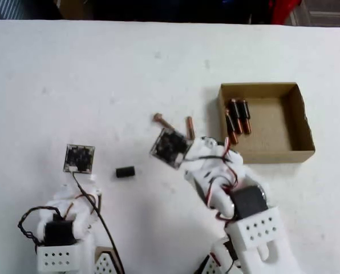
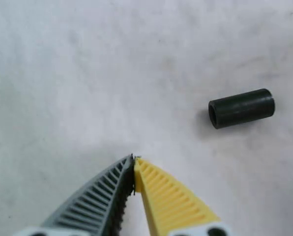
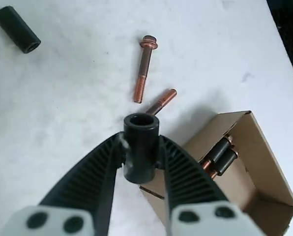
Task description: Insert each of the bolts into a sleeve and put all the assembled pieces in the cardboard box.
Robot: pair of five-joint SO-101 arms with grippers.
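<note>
While the right claw (image 3: 141,141) is clenched on the held sleeve (image 3: 140,160), I see that sleeve standing nearly on end between the two dark fingers (image 3: 95,177), its open bore turned up toward the wrist camera. I cannot tell whether its far end touches the table (image 3: 63,108). Just beyond it lies the second bolt (image 3: 162,101). One end of this bolt is hidden behind the sleeve, so I cannot say which end carries the head. Near it but apart, the first bolt (image 3: 144,69) lies whole on the table, flanged head away from the claw.

Beside the claw sits the box (image 3: 257,169), with one corner cut off by the frame edge. The pieces (image 3: 220,156) inside lie against one wall, partly masked by it. From above, the pieces (image 1: 237,120) read as a tight cluster at the box's (image 1: 272,128) left side, three or perhaps four; I cannot count them surely. In that high view a camera board (image 1: 170,147) covers the right claw's tips, with both bolts just past it.

The left claw (image 2: 134,164) is clenched on nothing, grey and yellow fingers (image 2: 95,196) meeting at the tips over bare table. The loose sleeve (image 2: 241,108) lies on its side near them, not touching. From above, the loose sleeve (image 1: 125,172) sits between the two arms.
</note>
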